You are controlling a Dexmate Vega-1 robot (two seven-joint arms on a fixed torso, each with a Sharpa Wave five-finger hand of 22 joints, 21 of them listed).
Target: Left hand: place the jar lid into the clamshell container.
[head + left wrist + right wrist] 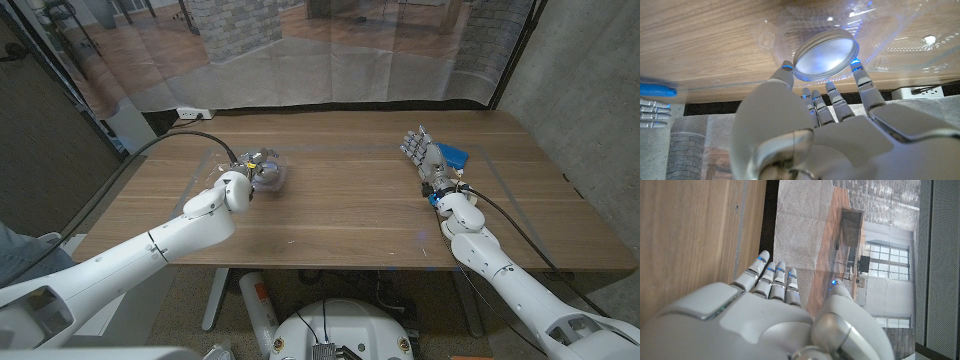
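Holding one jar lid (pixel 826 54) over one clamshell container (pixel 900 40): left robot hand (pixel 825 135); right robot hand (pixel 425 155) open-fingered.

Matt wood-grain table (pixel 350 210), clear glossy plastic clamshell container (pixel 900 35), and a smooth, shiny jar lid (pixel 826 54).

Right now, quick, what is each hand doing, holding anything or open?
Left hand: holding the jar lid between fingertips, over the clamshell container.
Right hand: open, holding nothing.
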